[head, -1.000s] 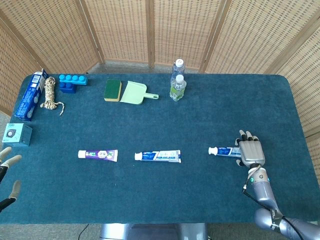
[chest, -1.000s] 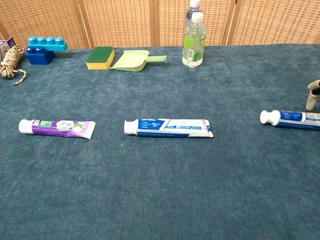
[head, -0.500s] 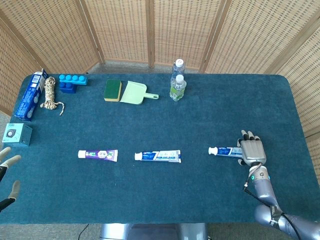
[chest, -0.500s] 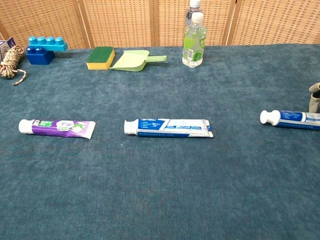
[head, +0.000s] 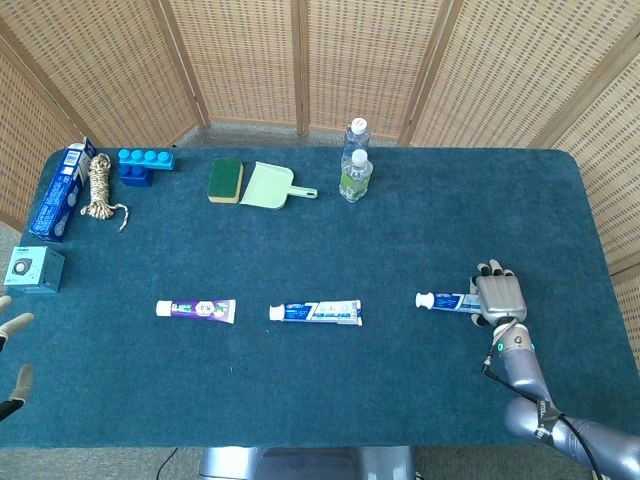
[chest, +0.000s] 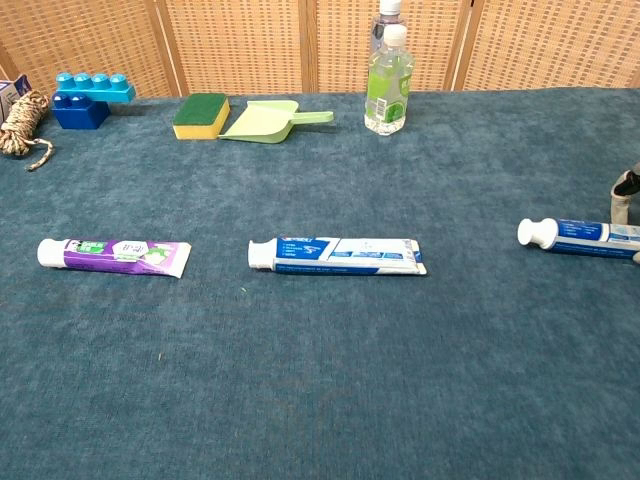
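Since the earlier frames, the right hand has drawn its fingers down over the tail of the right-hand toothpaste tube, which has slid slightly leftward in the chest view. Whether the fingers actually grip the tube cannot be told; they lie curled over its crimped end. This tube rests flat near the table's right edge, white cap pointing left.

Table: rectangular, covered in dark teal, carpet-like cloth, backed by woven cane screens.

Left hand: at the left edge, fingers apart, holding nothing.

Containers: two clear plastic bottles, upright and touching, the nearer holding pale green liquid; contents of the farther cannot be told. Blue carton lying at far left; small teal box below it.

Other items: light green plastic dustpan beside a green-and-yellow sponge; blue studded block; coil of braided rope; blue-and-white tube at centre; purple tube to its left.
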